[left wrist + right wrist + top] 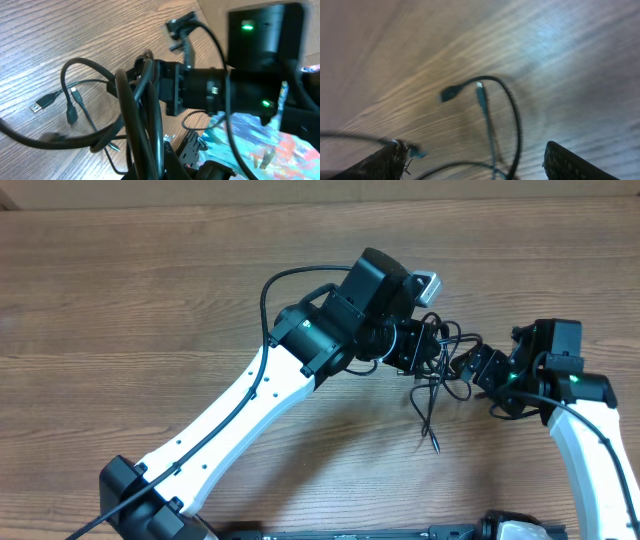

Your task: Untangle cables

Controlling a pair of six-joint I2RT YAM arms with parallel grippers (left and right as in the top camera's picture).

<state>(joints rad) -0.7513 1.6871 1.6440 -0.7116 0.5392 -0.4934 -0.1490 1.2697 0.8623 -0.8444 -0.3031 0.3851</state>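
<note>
The cables (437, 375) are thin black cords bunched between my two grippers right of the table's middle, with loose ends trailing toward the front edge. My left gripper (420, 348) is shut on the cables; in its wrist view the cords (135, 115) rise from the jaws (167, 167) in thick loops, and three plug ends (37, 106) show against the wood at left. My right gripper (478, 368) stands just right of the clump. Its wrist view is blurred: the gripper (475, 165) is open, the fingers (570, 162) wide apart, with cable strands (512, 115) between them and a plug end (447, 93) beyond.
The wooden table (150, 290) stretches to the left and back. My right arm (260, 50), with green lights, fills the upper right of the left wrist view. A bright blue patterned surface (250, 135) shows beneath it.
</note>
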